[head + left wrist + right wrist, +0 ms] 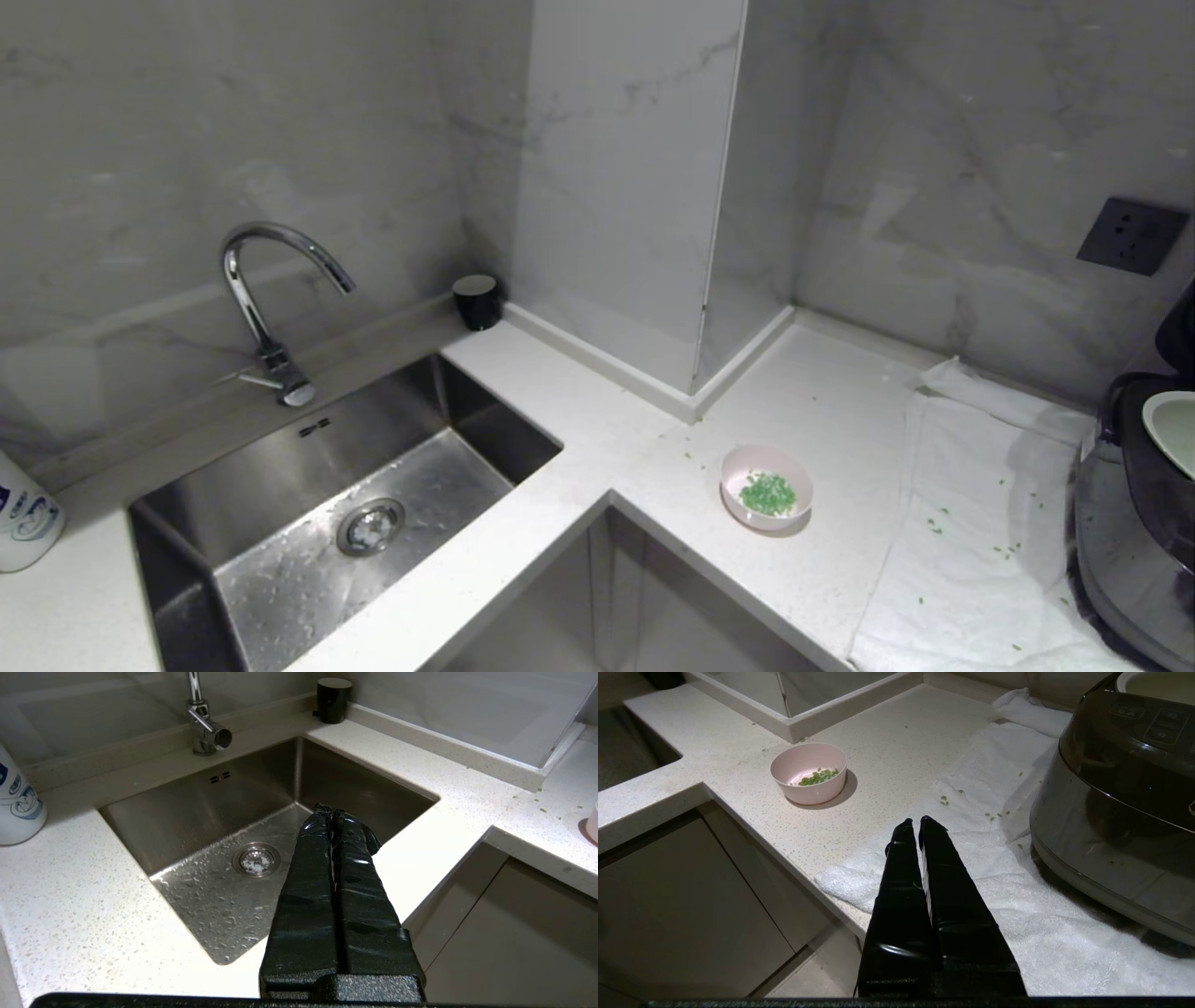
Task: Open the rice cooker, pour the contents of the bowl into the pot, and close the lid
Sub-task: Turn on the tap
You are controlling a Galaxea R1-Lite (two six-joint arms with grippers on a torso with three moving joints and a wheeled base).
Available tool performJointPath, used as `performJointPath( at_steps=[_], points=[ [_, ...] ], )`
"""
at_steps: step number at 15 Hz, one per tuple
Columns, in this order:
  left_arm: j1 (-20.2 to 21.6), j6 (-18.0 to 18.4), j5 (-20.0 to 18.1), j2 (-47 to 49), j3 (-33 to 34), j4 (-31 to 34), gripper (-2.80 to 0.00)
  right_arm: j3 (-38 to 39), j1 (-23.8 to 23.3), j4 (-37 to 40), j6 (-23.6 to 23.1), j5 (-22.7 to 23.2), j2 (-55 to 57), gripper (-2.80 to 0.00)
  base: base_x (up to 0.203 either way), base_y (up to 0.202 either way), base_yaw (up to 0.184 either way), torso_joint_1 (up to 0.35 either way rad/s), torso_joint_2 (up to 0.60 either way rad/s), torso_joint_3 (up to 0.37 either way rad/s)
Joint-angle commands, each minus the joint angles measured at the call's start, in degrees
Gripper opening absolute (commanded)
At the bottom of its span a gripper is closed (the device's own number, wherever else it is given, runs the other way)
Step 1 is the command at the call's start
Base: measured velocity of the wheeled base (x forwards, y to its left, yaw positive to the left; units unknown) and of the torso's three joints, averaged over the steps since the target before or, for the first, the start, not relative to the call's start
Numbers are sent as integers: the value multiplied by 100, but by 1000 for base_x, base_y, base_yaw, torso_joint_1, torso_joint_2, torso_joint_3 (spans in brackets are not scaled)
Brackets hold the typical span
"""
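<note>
You've got one steel sink (280,523) filling the lower left of the head view, one faucet (266,299) behind it. One white towel (971,523) lower right, green bits scattered on it. One rice cooker (1134,523) at the right edge on that towel, lid up, pale pot (1174,429) showing. One pink bowl (766,487) center-right w/ green bits (768,495) inside, counter (597,420) around it. One black cup (477,301) in the corner. Left gripper (332,810) clenched, empty, over the sink; right gripper (915,822) clenched, empty, over the towel edge.
</note>
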Motion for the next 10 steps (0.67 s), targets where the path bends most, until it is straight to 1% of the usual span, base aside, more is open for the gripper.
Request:
performJointPath(
  at_steps=[1,5,6,8,10],
  points=[
    [5,0,1,-6,81,-7,-280,-1,2,4,1,-1,5,-280,0,0,0,0,0,0],
    [-4,-17,1,2,88,-7,-280,-1,2,4,10,-1,5,-280,0,0,0,0,0,0],
    [-4,-17,10,-6,88,-7,-280,-1,2,4,10,-1,5,-280,77,-47,3,2,2,-1],
    [-4,-17,3,-5,88,-7,-280,-1,2,4,2,-1,5,-280,171,-79,-3,-4,-6,4],
    [-4,-25,8,0,88,-7,-280,-1,2,4,1,-1,5,-280,199,-22,2,21,5,-5]
  ],
)
